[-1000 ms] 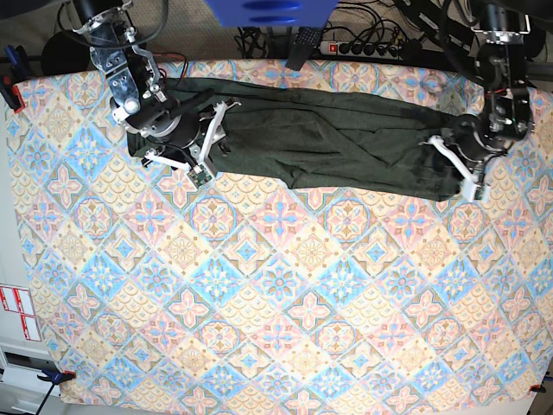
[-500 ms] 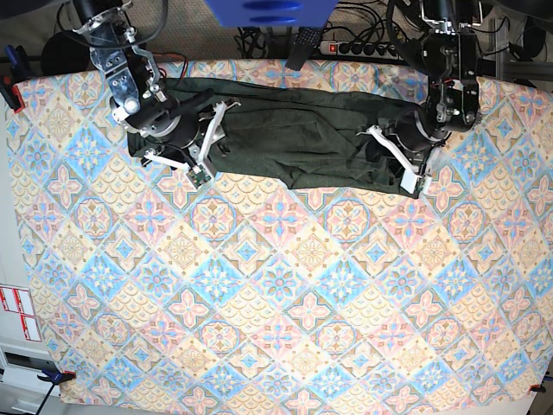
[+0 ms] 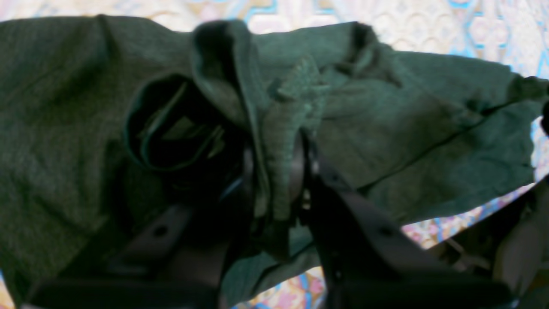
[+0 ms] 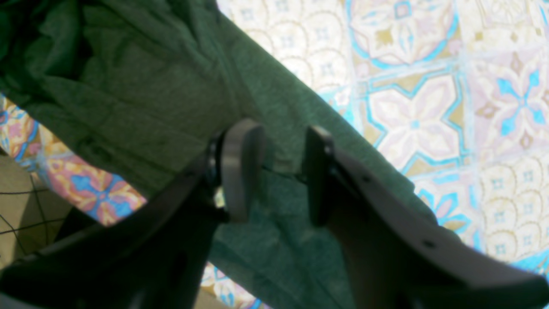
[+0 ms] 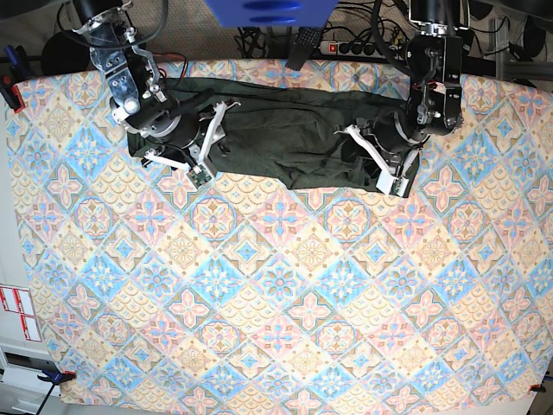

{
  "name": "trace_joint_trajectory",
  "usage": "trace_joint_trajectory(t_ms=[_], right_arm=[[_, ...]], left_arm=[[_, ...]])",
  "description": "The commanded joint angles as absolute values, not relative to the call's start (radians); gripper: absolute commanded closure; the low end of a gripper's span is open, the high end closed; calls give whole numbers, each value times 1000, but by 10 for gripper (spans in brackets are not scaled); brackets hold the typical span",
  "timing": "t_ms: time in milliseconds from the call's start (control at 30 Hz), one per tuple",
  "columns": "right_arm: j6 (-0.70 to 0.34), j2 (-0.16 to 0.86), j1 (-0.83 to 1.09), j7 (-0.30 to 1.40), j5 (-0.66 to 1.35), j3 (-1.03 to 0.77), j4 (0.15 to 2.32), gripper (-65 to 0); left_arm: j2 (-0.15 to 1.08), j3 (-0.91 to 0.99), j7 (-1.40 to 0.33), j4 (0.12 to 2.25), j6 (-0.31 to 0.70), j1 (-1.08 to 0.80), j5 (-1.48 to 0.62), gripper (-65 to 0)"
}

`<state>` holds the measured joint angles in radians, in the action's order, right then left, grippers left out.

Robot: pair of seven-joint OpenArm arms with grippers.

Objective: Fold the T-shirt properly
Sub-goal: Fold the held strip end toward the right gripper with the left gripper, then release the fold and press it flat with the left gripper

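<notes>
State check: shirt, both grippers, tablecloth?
T-shirt: bunched into a long strip along the table's far edge, not folded.
Left gripper: shut on a pinch of T-shirt.
Right gripper: jaws apart over T-shirt, holding nothing.
Tablecloth: flat.

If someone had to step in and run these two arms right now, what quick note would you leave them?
Left gripper: fingers shut on a bunched fold of the dark olive-green knit long-sleeved T-shirt, carried inward over the garment.
Right gripper: fingers open, straddling the shirt's other end, gripping nothing.
Shirt: a long bunched strip along the far edge of the patterned tablecloth.
Done: one end drawn partly inward.
Left: lay that fold flat, release, fold the rest, neaten.
</notes>
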<state>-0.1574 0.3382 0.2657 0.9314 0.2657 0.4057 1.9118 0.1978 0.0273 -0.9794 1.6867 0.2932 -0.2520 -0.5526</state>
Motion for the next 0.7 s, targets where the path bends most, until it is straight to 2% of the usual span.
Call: trace_joint_trajectory(t_ms=[0, 100, 200, 400, 667], right_arm=[[-160, 346, 257, 914, 269, 401, 1933, -196], [-160, 346, 257, 914, 269, 401, 1933, -196], [-160, 346, 257, 914, 269, 401, 1933, -196], [-160, 346, 257, 914, 269, 401, 1933, -196], [-160, 346, 257, 914, 269, 401, 1933, -196]], left_arm=[[203, 12, -964, 1702, 302, -245, -575, -20], [203, -8, -964, 1709, 302, -248, -578, -137], [203, -10, -964, 1710, 302, -249, -579, -221], [222, -5, -964, 1735, 302, -251, -676, -231], [377, -2, -963, 1813, 302, -260, -750, -231]])
